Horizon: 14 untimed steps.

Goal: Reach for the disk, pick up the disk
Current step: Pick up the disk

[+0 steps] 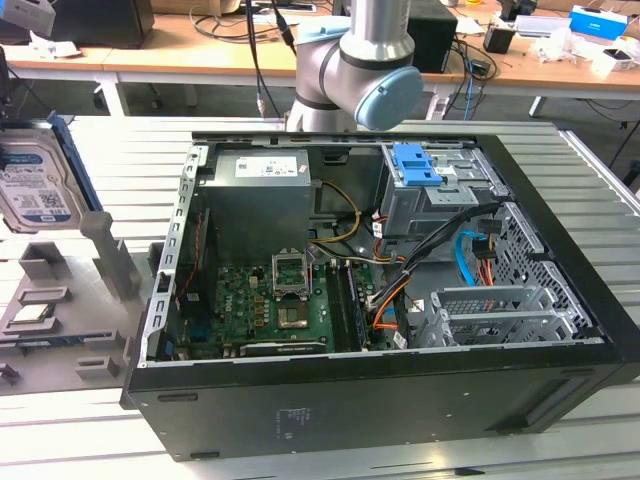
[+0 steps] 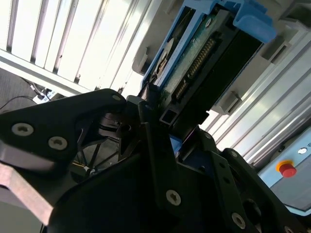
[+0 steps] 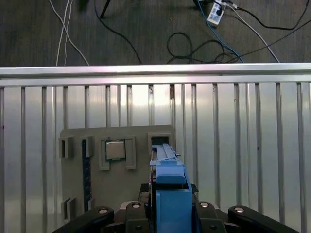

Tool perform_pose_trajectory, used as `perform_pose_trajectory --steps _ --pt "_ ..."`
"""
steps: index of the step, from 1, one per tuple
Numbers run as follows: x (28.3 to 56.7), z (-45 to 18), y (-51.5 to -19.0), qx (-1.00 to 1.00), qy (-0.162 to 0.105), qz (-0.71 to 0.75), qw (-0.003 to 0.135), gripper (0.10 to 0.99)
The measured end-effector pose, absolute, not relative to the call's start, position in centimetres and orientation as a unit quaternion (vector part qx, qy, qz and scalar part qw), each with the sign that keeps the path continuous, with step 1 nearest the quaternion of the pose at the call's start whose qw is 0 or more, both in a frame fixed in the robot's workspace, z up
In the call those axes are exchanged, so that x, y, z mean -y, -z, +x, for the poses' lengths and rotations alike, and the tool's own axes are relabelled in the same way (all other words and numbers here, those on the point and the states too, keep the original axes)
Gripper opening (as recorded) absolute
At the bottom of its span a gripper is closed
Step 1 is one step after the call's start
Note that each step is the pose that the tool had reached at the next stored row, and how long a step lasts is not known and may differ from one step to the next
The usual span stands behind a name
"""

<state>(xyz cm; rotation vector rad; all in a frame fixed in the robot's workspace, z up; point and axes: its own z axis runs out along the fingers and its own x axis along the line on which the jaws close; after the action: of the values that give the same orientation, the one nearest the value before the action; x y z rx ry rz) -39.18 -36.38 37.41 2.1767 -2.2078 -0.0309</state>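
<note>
Clamps the flat silver hard drive [image 1: 35, 185] with bright blue plastic rail frame in the closed black gripper [image 2: 167, 121], above the grey holder plate [image 3: 77, 194].

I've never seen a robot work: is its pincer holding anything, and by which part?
Yes. The pincer is shut on the disk, clamping its blue rail frame.
</note>
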Motion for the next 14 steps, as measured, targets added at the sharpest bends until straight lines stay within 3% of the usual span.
perform_pose_trajectory --steps 14 --pt "36.4 -38.9 -39.8 0.712 0.010 0.702 0.021 0.369"
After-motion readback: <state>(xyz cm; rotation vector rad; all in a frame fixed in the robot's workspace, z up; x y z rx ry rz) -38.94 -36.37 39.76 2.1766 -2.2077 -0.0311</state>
